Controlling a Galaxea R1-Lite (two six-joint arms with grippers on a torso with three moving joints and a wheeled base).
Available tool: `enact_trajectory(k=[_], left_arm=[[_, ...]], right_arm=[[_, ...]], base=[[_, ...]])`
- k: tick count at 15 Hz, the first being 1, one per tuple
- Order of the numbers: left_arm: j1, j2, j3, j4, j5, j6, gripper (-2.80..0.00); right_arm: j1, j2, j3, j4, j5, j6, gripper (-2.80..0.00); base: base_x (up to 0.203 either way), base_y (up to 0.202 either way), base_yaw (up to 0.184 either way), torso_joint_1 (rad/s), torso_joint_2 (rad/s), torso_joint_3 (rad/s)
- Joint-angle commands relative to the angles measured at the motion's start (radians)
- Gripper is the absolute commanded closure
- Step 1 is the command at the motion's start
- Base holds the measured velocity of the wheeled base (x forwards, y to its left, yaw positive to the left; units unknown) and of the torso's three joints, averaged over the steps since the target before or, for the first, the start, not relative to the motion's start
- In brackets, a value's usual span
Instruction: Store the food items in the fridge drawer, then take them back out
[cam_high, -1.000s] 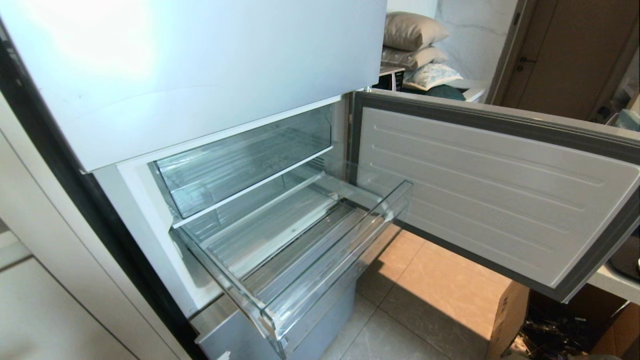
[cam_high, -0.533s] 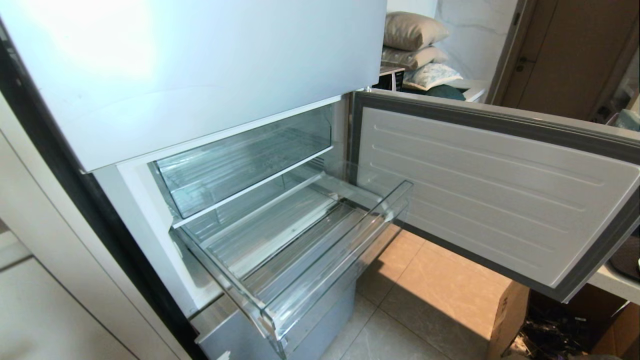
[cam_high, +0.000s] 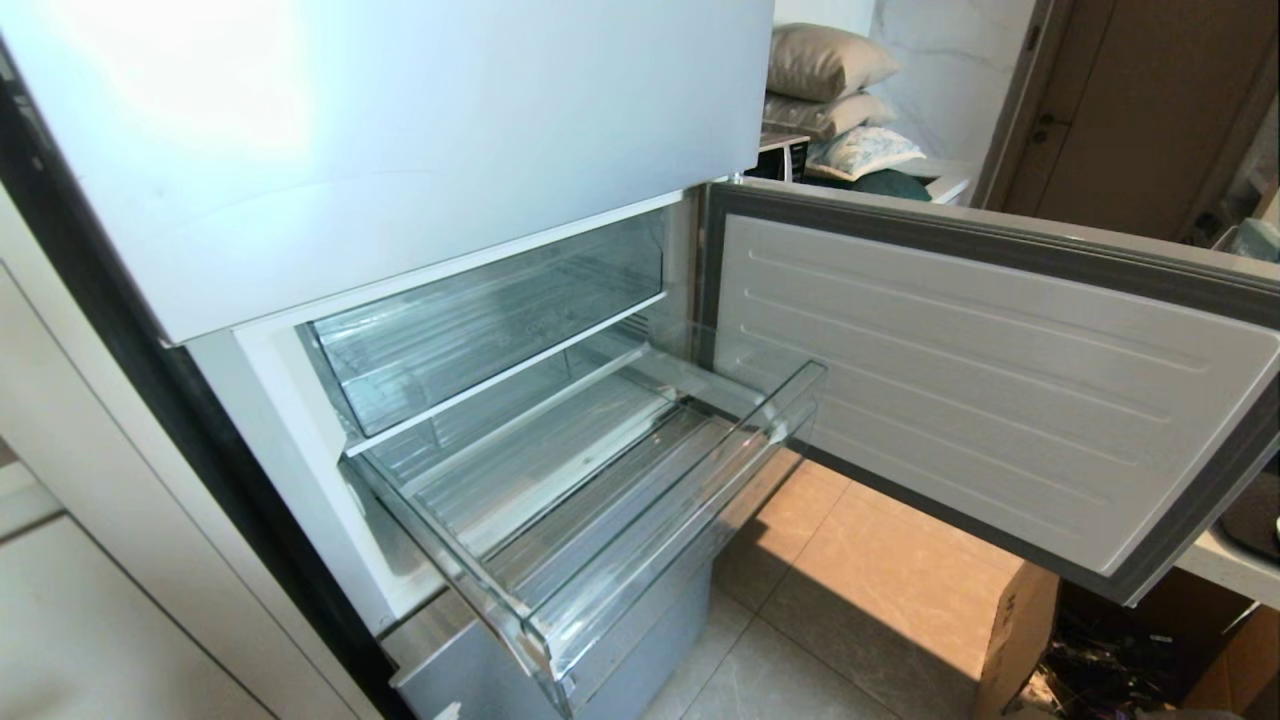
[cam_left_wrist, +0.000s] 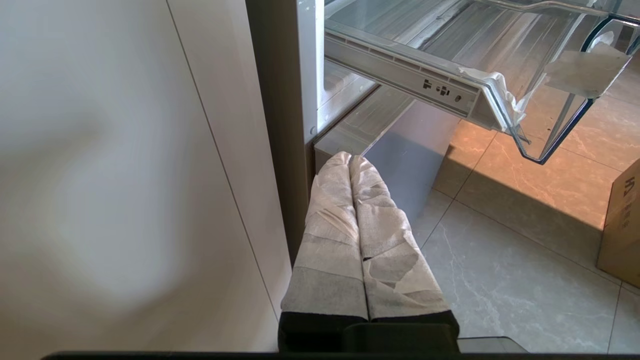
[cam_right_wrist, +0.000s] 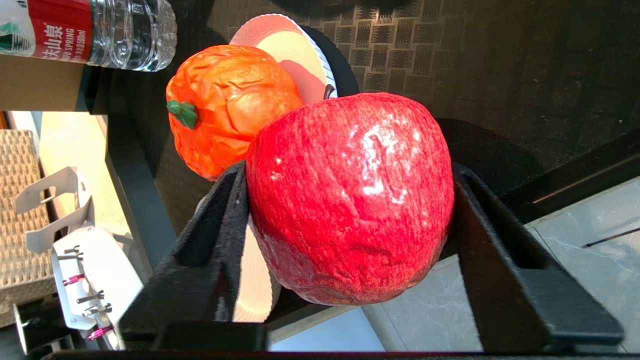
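Red, shiny apple (cam_right_wrist: 350, 197), one, is sitting between the two black fingers (cam_right_wrist: 220, 235) of the right gripper (cam_right_wrist: 345, 220); both fingers are pressing against its sides, so the jaws are gripping the apple. One orange-red crinkled round fruit with a green stem (cam_right_wrist: 227, 105) is lying just beside the apple, touching it, on a pale round paper plate (cam_right_wrist: 290, 50) that is resting on a dark woven-pattern tabletop (cam_right_wrist: 475, 60), near the table's edge. One clear plastic water bottle with a red label (cam_right_wrist: 100, 30) is lying on a brown cardboard box (cam_right_wrist: 35, 82) past that edge.

One wide, shallow clear plastic fridge drawer with a ribbed floor (cam_high: 600, 500) is standing pulled out from the fridge, and nothing is lying in it. One smaller clear compartment with a white trim strip (cam_high: 480, 320) is sitting above it, also holding nothing. One lower fridge door with a white ribbed inner panel (cam_high: 980, 400) is hanging open on the drawer's right. Three cushions (cam_high: 830, 95) are lying stacked beyond the door.

Left gripper (cam_left_wrist: 350, 160), wrapped in pale tape, is hanging low beside the fridge's corner, under the drawer's side rail, its two fingers (cam_left_wrist: 330, 225) pressed together and holding nothing.
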Motion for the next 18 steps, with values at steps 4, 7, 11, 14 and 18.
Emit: enact_trajectory(k=[4, 7, 11, 14, 18], left_arm=[[0.0, 0.0, 0.0, 0.001, 0.0, 0.0, 0.0], [0.0, 0.0, 0.0, 0.001, 0.0, 0.0, 0.0], [0.0, 0.0, 0.0, 0.001, 0.0, 0.0, 0.0], [0.0, 0.0, 0.0, 0.001, 0.0, 0.0, 0.0], [0.0, 0.0, 0.0, 0.001, -0.001, 0.0, 0.0]], right_arm=[[0.006, -0.057, 0.01, 0.0, 0.003, 0.003, 0.0], [0.07, -0.166, 0.043, -0.006, -0.031, -0.009, 0.0], [0.228, -0.241, 0.125, -0.275, -0.279, -0.135, 0.0], [0.352, -0.244, 0.3, -0.698, -0.448, -0.362, 0.0], [0.453, -0.236, 0.514, -1.014, -0.493, -0.524, 0.0]], base=[[0.0, 0.0, 0.0, 0.0, 0.0, 0.0], [0.0, 0.0, 0.0, 0.0, 0.0, 0.0], [0.0, 0.0, 0.0, 0.0, 0.0, 0.0], [0.0, 0.0, 0.0, 0.0, 0.0, 0.0], [0.0, 0.0, 0.0, 0.0, 0.0, 0.0]])
